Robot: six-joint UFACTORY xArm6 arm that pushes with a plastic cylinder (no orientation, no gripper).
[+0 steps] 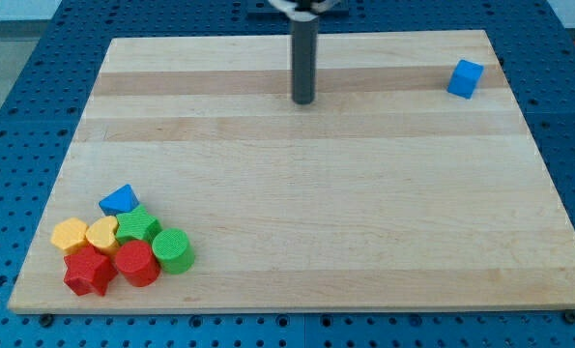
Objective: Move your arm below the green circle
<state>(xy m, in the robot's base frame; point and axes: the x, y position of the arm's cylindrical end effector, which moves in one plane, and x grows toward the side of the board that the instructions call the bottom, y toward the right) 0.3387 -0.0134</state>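
The green circle (173, 250) lies near the board's bottom left corner, at the right end of a cluster of blocks. My tip (302, 101) is far from it, near the view's top centre, up and to the right of the cluster. The rod stands upright and touches no block.
Packed beside the green circle are a red cylinder (136, 263), a red star (88, 273), a green star (136, 226), a yellow heart (102, 234), a yellow hexagon (70, 235) and a blue triangle (120, 200). A blue cube (466, 78) sits at the top right. The wooden board (364, 193) ends just below the cluster.
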